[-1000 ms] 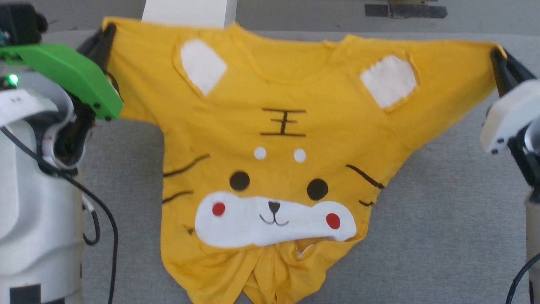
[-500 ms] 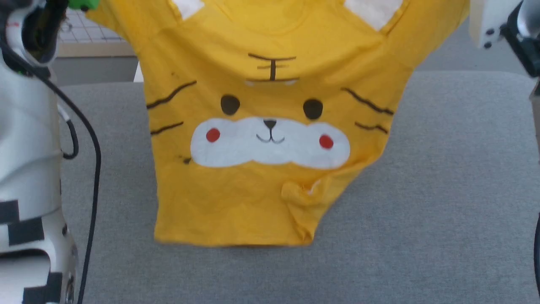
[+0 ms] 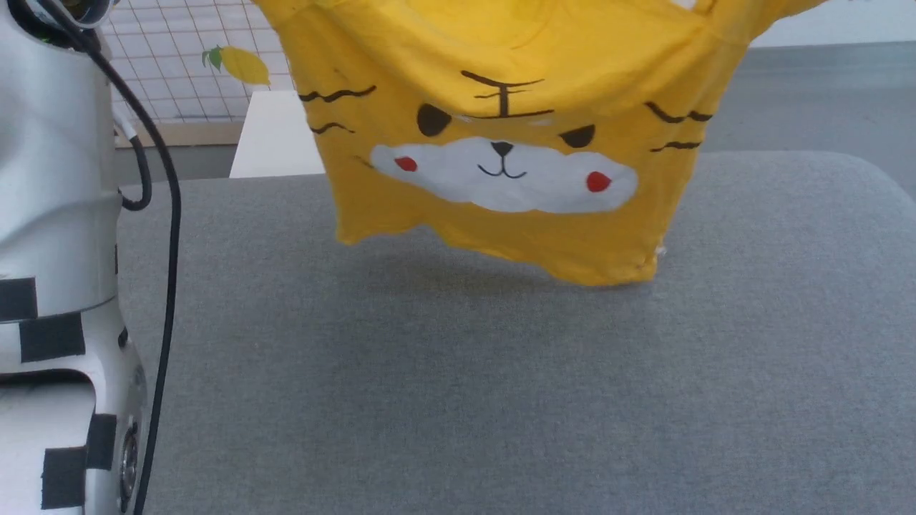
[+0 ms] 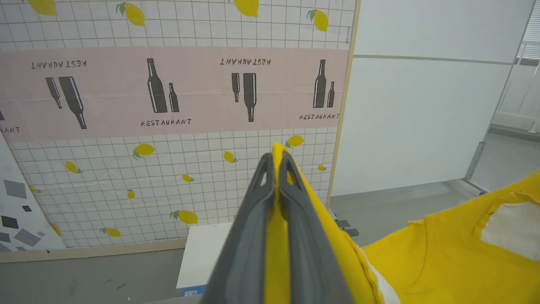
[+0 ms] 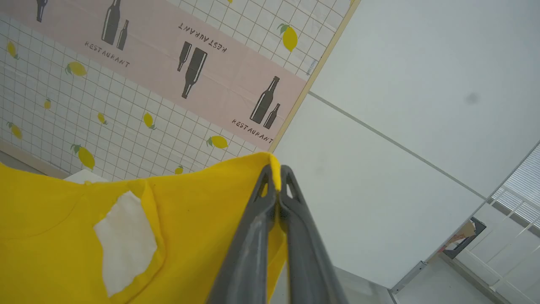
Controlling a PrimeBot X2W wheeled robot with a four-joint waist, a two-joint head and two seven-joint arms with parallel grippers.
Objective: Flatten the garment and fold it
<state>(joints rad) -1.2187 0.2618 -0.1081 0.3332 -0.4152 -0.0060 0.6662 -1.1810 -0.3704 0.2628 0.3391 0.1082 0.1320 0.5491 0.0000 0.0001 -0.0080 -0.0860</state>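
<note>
Here the garment [image 3: 501,143] hangs in the air above the grey padded surface [image 3: 501,400]. It is spread wide, with its printed tiger face turned toward the head camera. The white muzzle patch, red cheek dots, dark eyes and black stripes all show. Its lower hem sags unevenly and looks lifted clear of the grey padded surface, which carries a soft shadow below the hem. The top of the garment runs out past the upper edge of the head view.

The left gripper [image 4: 277,159] has its two dark fingers pressed together on a yellow top corner of the garment. Cloth shows between the fingers and falls away to one side. The right gripper [image 5: 275,171] is likewise clamped on the opposite top corner, near a white patch [image 5: 124,240].

At the left edge of the grey padded surface stands the robot's pale left arm [image 3: 50,214], marked with black bands, and a black cable [image 3: 172,250] loops down beside it. Beyond the far edge of the grey padded surface sits a white block [image 3: 275,143]. Behind the block rises a gridded wall panel [image 4: 126,169] printed with lemons and a pink band of bottles. A plain white wall [image 4: 422,126] adjoins the panel.
</note>
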